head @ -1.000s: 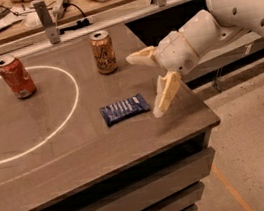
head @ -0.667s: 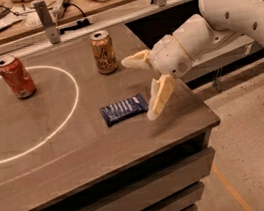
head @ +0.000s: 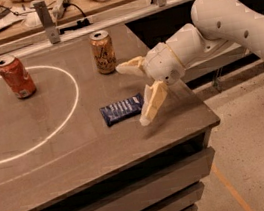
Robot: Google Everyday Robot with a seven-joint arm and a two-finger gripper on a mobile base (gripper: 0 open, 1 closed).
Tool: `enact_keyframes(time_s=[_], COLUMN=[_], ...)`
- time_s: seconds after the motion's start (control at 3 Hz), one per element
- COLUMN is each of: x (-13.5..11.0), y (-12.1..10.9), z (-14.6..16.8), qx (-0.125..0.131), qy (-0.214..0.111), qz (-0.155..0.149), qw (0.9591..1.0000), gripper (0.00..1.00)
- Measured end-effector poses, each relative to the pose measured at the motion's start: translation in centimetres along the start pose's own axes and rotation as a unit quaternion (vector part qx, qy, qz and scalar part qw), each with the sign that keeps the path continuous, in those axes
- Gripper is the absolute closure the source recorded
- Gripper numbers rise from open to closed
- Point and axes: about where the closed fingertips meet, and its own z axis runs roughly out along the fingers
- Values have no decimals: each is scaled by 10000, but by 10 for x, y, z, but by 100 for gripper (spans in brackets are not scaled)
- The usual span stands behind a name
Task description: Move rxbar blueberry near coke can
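**Q:** Nearest the lens, what lies on the grey-brown tabletop (head: 55, 161)?
**A:** The rxbar blueberry (head: 121, 110), a flat dark-blue wrapper with white lettering, at centre frame, just outside the white ring (head: 76, 94).

**Q:** Which way does it point?
**A:** Its long axis runs left to right, with the right end tipped slightly up-frame.

**Q:** And the tool?
**A:** The cream two-finger tool (head: 131, 95) hangs at the bar's right end, fingers spread wide, holding nothing.

**Q:** The step in hand?
**A:** The approach, by my reading. Next, settle the fingers across the bar's narrow width, close, and carry it left.

**Q:** Toward what?
**A:** The red-orange, silver-topped coke can (head: 16, 77) at upper left, inside the ring and well apart. A gold-orange can (head: 103, 51) stands at upper centre.
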Motion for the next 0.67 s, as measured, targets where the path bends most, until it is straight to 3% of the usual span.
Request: enact_keyframes(time_s=[0.67], x=[12], y=[-4], z=[4], qx=[29], qy=[-43], qz=[141], qw=[9999], gripper=[0])
